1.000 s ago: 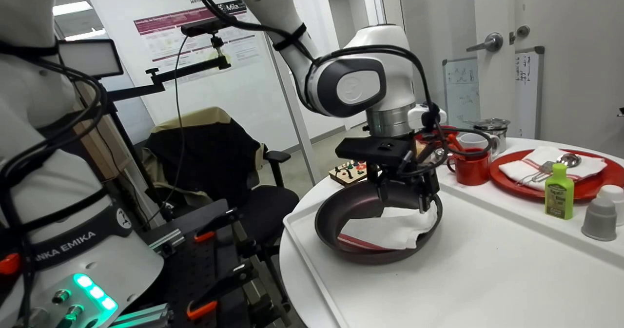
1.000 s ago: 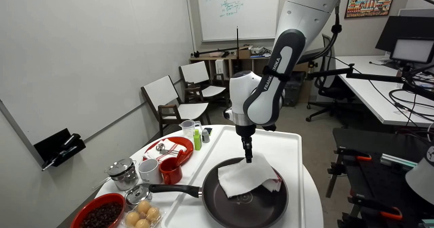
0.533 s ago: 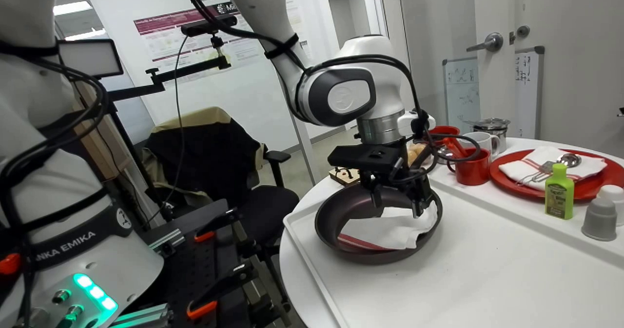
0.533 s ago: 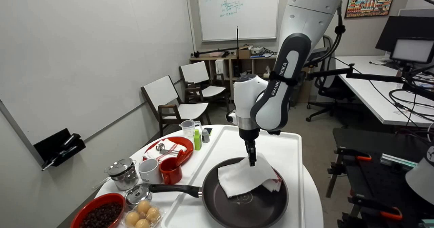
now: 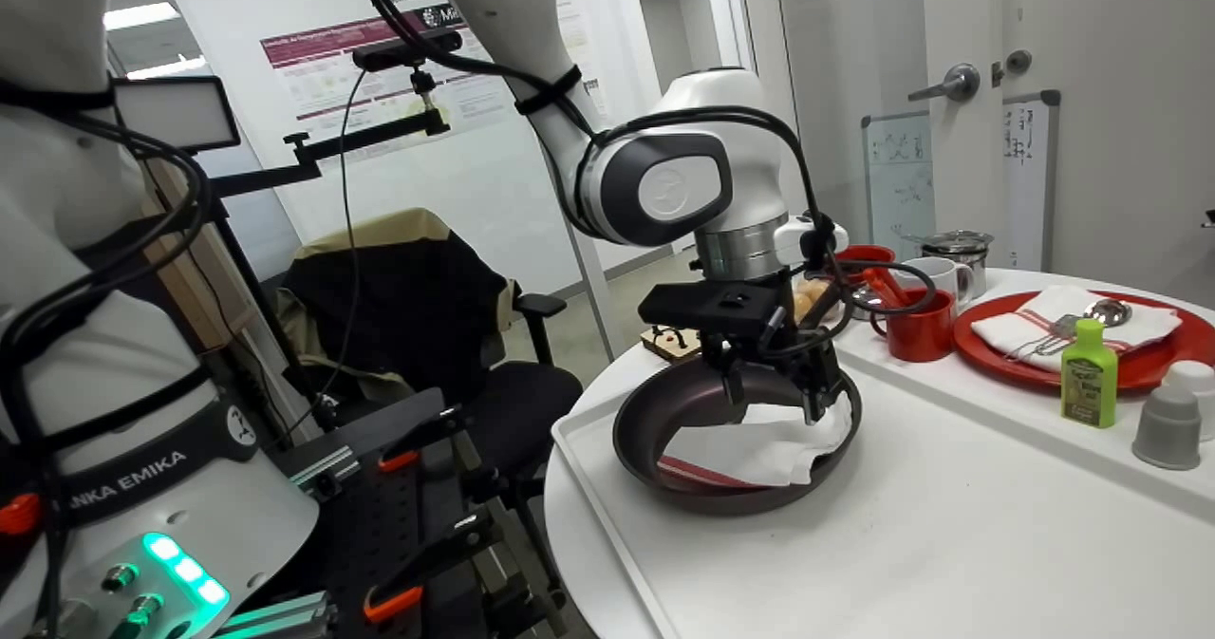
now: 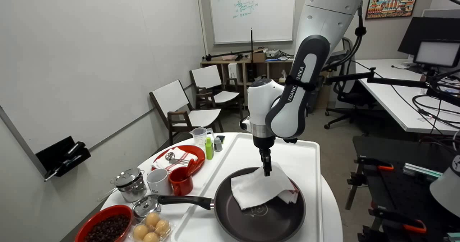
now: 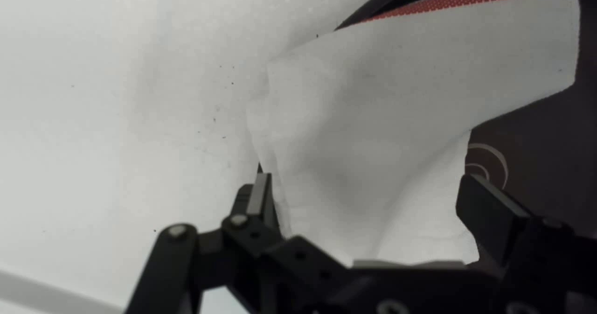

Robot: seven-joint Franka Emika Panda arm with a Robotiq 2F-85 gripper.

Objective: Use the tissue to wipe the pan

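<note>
Start at the gripper (image 7: 366, 185): spread wide apart, with nothing in its grip. Just under it, between its fingers (image 7: 259, 199) as seen from the wrist, see the white cloth (image 7: 373, 127) with the red stripe, taken here for the tissue. Touching or a little apart? Hard to tell. See it lying in the big black pan (image 6: 266, 222), with one end up over the rim.

Now, most likely, time to grab. First shift a bit toward the middle of the pan, to keep from bumping a finger on the rim. Go straight down, nice and soft. Pinch a good fat fold, not a thin corner, so as not to lose it while rubbing.

Then rub slowly in small rings. Cover the bare black part too. Push lightly, to keep from sliding the pan on the white tray (image 6: 301, 157).

Mind the long handle (image 6: 185, 200), poking out past the tray's edge. Don't twist the pan, for fear of knocking the shiny lid (image 6: 145, 206) near the handle's end. Stay away from the red cup (image 5: 919, 328). Farther off, leave alone the striped cloth (image 5: 1054, 303) on the red plate (image 6: 198, 154).
</note>
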